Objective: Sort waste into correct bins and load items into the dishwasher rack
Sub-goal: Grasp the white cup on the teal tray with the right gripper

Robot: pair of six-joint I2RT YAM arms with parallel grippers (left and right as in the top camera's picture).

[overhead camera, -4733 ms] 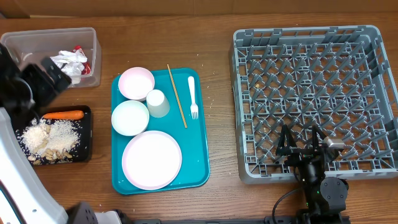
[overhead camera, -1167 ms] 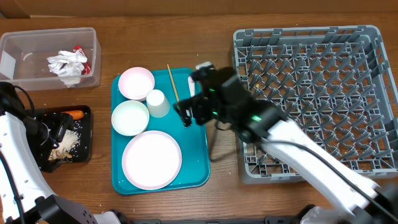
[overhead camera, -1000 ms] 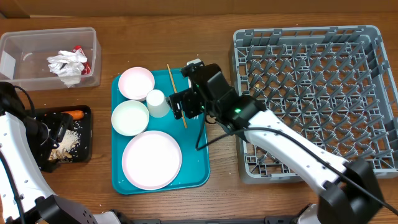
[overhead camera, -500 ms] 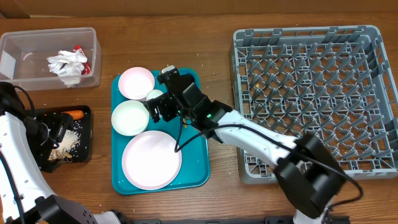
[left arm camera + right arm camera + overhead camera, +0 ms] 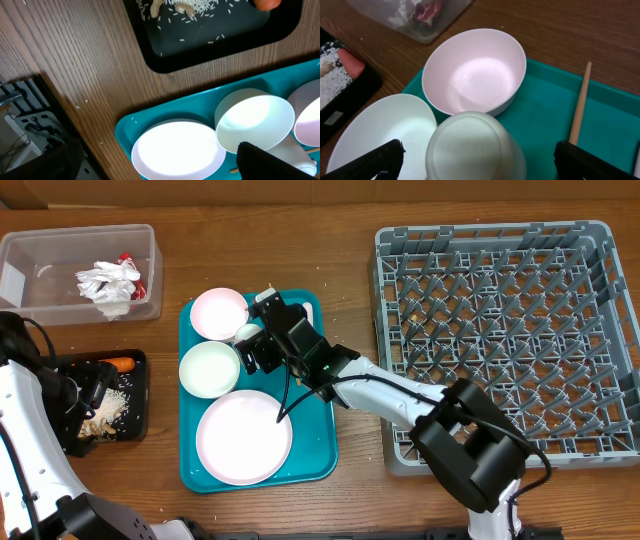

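Observation:
A teal tray (image 5: 315, 430) holds a pink bowl (image 5: 216, 311), a white bowl (image 5: 205, 370), a large plate (image 5: 243, 438) and an upside-down pale cup (image 5: 246, 332). My right gripper (image 5: 252, 346) is open just above the cup. In the right wrist view the cup (image 5: 475, 147) sits between the two spread fingers of the right gripper (image 5: 480, 165), untouched, with the pink bowl (image 5: 475, 75) behind it and a wooden chopstick (image 5: 580, 102) to the right. My left gripper (image 5: 90, 392) is open and empty over the black food tray (image 5: 138, 395). The grey dishwasher rack (image 5: 497, 232) stands at the right.
A clear bin (image 5: 150, 250) with crumpled waste stands at the back left. The black tray (image 5: 225, 45) holds rice, scraps and a carrot (image 5: 120, 363). A white fork (image 5: 310, 308) lies on the teal tray, mostly under my right arm.
My right arm has swung left from the rack across the tray and now hangs over the cup. My left arm moved from the clear bin to the black tray, then stayed still.

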